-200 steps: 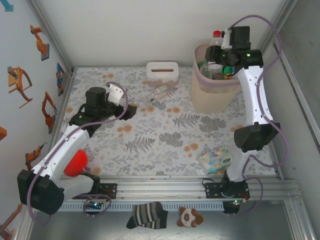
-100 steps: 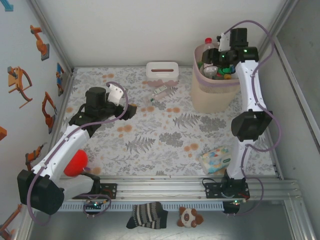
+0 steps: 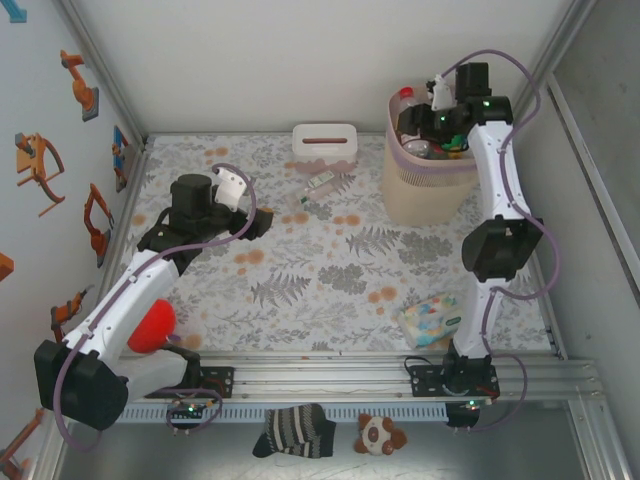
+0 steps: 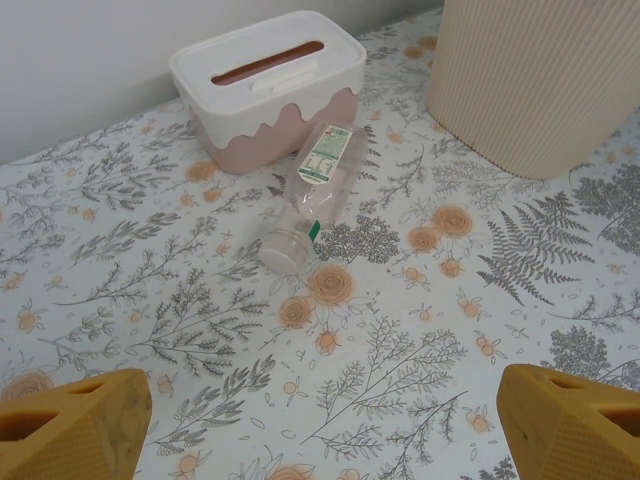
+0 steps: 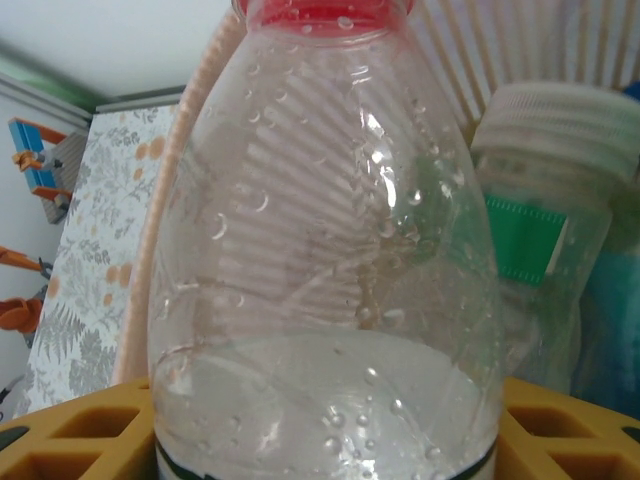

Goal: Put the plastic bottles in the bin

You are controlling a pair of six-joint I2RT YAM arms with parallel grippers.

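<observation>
Top external view: right arm (image 3: 497, 200) reaches over the bin (image 3: 425, 200), which stands at the far right of the bench (image 3: 330, 270). Right jaws are closed on a clear red-capped bottle (image 5: 320, 250), its body seated between both yellow fingers (image 5: 570, 415). The held bottle sits at the bin's mouth, cap toward the far left rim.

Right wrist view: ribbed inner wall of the bin stands behind the held bottle. A second bottle (image 5: 550, 200), white cap and green label, lies just beside it inside the bin. Several more bottles (image 3: 432, 148) are piled in the bin near the rim.

Left wrist view: left jaws stand wide open and hold nothing, yellow fingertips (image 4: 70, 425) well apart above the bench. One clear labelled bottle (image 4: 310, 190) lies on its side on the bench, just beside the white tissue box (image 4: 265, 85); whether the two touch cannot be told. The bin's outer wall is near, to its right.

A pack of wipes (image 3: 432, 320) lies near the right arm's base
</observation>
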